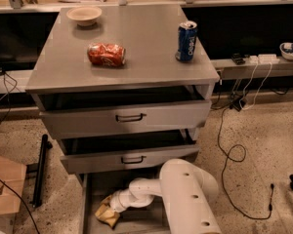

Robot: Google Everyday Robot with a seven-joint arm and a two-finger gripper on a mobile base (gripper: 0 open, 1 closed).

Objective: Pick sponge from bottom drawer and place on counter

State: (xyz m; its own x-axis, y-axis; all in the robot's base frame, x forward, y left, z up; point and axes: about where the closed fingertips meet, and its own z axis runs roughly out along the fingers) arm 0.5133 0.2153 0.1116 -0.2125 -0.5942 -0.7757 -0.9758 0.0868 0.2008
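Note:
The tan-yellow sponge (pixel 106 212) is in the open bottom drawer (pixel 88 199), at its left side, just above or on the grey floor. My white arm reaches down into the drawer from the lower right. My gripper (pixel 113 206) is at the sponge, its tips hidden against the foam. The grey counter (pixel 136 48) is the flat top of the cabinet above.
On the counter lie a crushed red soda can (pixel 106 54), an upright blue can (pixel 186 41) and a beige bowl (pixel 84 15). Two upper drawers with black handles (pixel 129 117) stand partly open above the bottom drawer. Cables (pixel 234 150) lie on the floor at right.

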